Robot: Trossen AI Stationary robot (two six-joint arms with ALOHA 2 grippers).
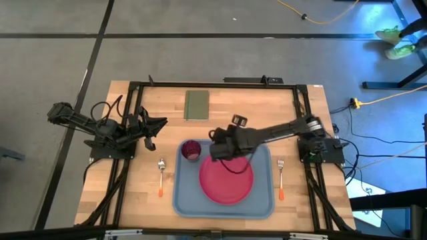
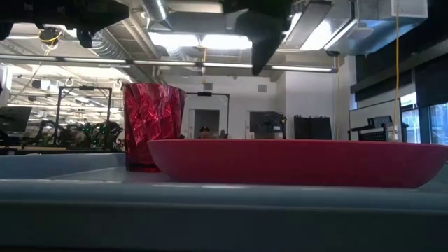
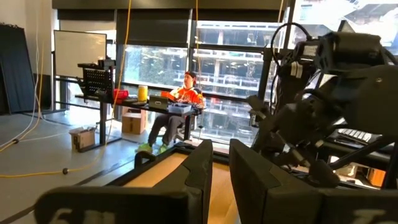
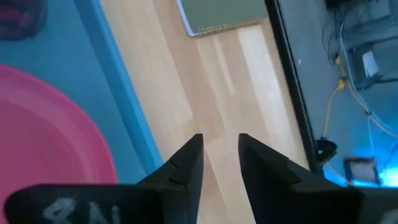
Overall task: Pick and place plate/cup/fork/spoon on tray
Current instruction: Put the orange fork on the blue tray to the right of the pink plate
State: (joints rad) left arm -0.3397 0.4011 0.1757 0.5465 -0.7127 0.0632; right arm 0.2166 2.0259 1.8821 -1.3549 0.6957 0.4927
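With plate [image 1: 227, 181] and cup [image 1: 191, 150] already on tray [image 1: 180, 200] at lower centre, cutlery step judged next: fork [image 1: 281, 179] right of tray, spoon [image 1: 161, 176] left, both on table. Right gripper [image 1: 220, 152] above tray, fingers slightly apart, empty. Left gripper [image 1: 148, 130] waits at mid-left, fingers narrowly parted.

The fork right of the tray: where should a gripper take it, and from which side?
Probably the orange handle of the fork, from straight above. It lies flat on the table, apart from the tray, tines toward the far edge; fingers closing across the thicker handle have room on both sides.
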